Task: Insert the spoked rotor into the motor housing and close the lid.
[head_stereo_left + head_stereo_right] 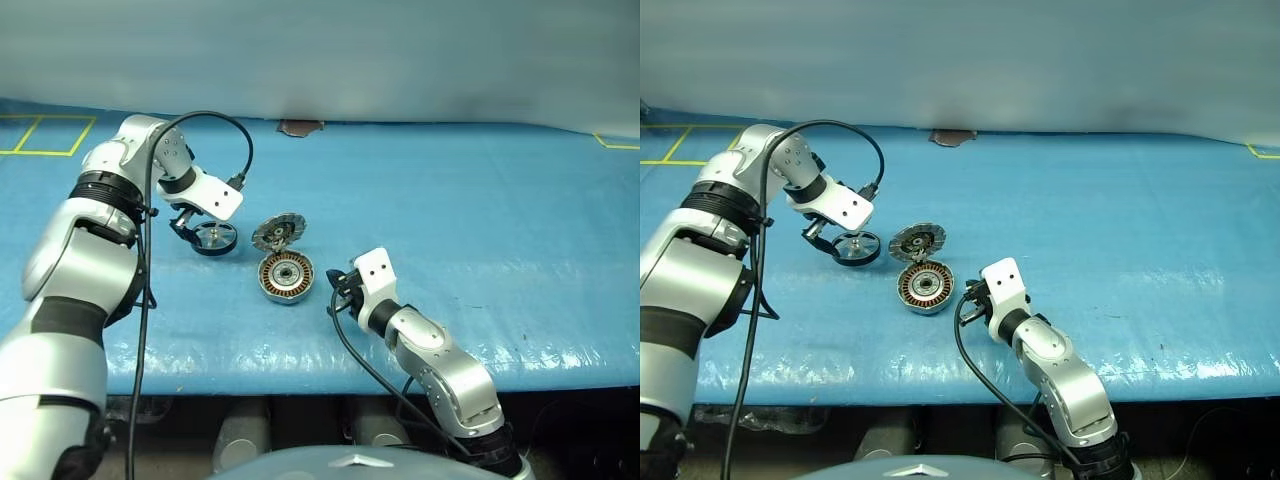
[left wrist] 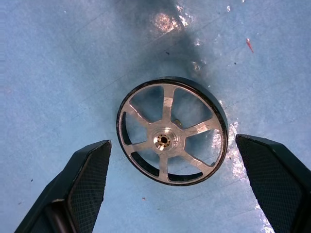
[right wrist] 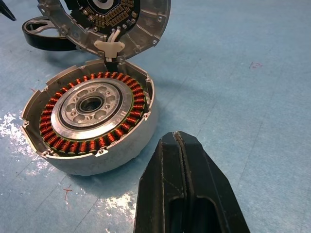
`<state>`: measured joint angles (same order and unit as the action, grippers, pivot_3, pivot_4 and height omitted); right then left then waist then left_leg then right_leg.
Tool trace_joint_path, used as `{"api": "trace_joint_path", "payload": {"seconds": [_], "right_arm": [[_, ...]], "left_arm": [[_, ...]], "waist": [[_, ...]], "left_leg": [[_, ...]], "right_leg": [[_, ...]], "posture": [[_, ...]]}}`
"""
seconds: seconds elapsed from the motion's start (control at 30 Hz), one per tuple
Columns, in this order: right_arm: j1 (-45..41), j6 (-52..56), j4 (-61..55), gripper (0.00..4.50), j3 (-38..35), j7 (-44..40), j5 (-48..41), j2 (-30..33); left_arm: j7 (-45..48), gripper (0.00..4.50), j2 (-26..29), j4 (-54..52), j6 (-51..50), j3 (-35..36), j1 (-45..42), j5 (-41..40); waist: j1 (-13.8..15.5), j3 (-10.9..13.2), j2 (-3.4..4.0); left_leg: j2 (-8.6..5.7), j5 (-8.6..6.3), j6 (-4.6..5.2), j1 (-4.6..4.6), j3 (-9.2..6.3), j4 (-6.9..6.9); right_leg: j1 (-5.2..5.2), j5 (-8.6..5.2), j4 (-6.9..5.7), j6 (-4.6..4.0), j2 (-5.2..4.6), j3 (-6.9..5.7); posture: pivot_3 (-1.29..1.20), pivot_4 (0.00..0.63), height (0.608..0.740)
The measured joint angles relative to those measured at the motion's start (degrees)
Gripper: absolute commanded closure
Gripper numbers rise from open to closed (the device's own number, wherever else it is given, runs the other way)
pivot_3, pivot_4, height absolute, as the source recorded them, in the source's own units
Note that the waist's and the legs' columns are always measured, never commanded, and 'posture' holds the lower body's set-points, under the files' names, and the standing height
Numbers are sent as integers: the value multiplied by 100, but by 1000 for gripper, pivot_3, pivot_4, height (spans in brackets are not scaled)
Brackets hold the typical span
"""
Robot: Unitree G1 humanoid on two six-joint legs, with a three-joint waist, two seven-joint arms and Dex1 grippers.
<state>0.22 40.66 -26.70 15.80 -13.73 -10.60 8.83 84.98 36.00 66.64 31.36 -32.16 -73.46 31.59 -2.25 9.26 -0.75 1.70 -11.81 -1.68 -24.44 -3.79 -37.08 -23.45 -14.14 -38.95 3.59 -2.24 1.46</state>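
The step in hand is the pickup of the wheel [image 2: 171,131], judged from how things lie: it rests flat on the blue table [image 1: 480,220], not yet lifted, and the cup [image 1: 287,277] has nothing in it beyond its ring of copper windings around the central bearing. The lid [image 1: 279,233] stands tilted up on its hinge at the cup's 12 o'clock side, inner face showing, so the opening is free.

The left tool [image 2: 170,189] hangs above the wheel, pointing steeply down, its two fingers [image 2: 87,187] spread wide with the wheel between them and neither pad touching the black rim. In the head view the wheel lies at about 10 o'clock from the cup, near but apart from it.

The right tool [image 3: 182,189] has its fingers pressed together, holding nothing, and sits low at roughly 3 o'clock of the cup, just beside it without touching.

The next move likely calls for the left tool to sink until the pads are level with the rim, then close across the wheel's width. After that the wheel must be carried over the cup, centred on the bearing and set down level. A tilted grip may make it jam on the windings. The lid comes last.
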Motion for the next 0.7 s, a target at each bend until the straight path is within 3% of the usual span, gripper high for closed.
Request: {"api": "trace_joint_path", "payload": {"seconds": [0.1,0.7], "right_arm": [[21,10,-22,4500,1,-5,0,10],[130,128,-135,4500,5,44,1,8]], "left_arm": [[-138,1276,-77,12,-38,-1,0,10],[-603,1276,-213,316,-328,-113,2,387]], "waist": [[3,0,0],[3,0,0]], "left_leg": [[0,0,0,0,0,0],[0,0,0,0,0,-1]], "right_leg": [[0,0,0,0,0,0],[0,0,-1,1,0,0]], "posture": [[0,150,740],[0,150,740]]}}
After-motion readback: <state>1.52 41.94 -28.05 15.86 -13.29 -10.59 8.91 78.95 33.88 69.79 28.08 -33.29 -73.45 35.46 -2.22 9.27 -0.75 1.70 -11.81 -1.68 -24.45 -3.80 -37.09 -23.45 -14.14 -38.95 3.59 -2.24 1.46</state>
